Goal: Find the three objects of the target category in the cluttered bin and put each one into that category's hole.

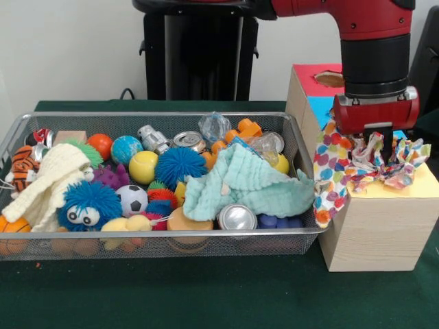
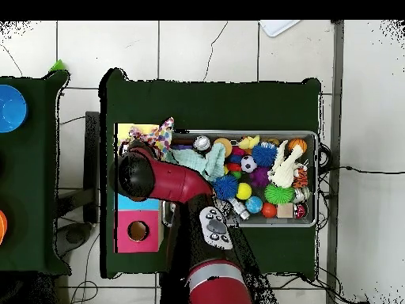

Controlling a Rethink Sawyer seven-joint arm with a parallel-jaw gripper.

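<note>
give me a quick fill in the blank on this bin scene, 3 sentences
1. The polka-dot cloth lies on the box's ____ section.
2. The mint green cloth lies inside the wire ____.
3. The gripper stands over the wooden ____, not over the toys.

Missing words: yellow; bin; box

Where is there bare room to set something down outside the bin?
The green table in front of the wire bin is bare. The bin is packed edge to edge. The wooden box top is crowded: the polka-dot cloth drapes it under the gripper.
</note>
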